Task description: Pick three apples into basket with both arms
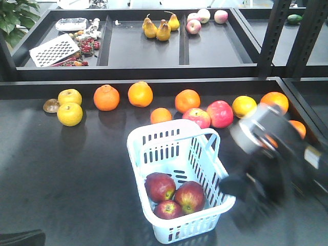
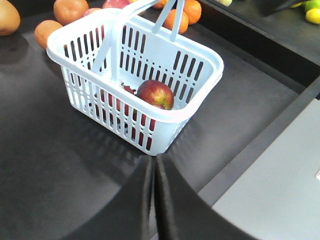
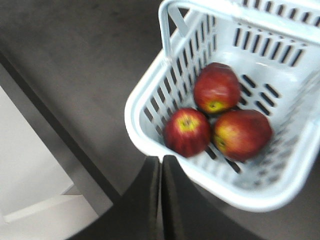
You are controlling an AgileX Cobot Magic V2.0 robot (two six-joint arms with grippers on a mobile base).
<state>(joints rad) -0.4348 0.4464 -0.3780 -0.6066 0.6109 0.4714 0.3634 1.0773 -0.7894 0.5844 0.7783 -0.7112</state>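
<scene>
Three dark red apples with yellow-green streaks (image 3: 217,117) are seen lying together at the bottom of the pale blue-white slotted plastic basket (image 1: 154,141), just beyond the right gripper (image 3: 161,172), whose black fingers are pressed together on nothing. The left gripper (image 2: 154,172) is likewise closed and empty, the basket just ahead of it. A hasty swing of the right arm (image 1: 279,154) might catch the near rim and tip the basket. Oranges (image 1: 140,94) and brighter pink-red apples (image 1: 219,114) are lined up behind the basket, the nearest right up against its rim.

Bright, even overhead light throughout; the right arm (image 1: 277,154) and the right wrist view smear with blur.
</scene>
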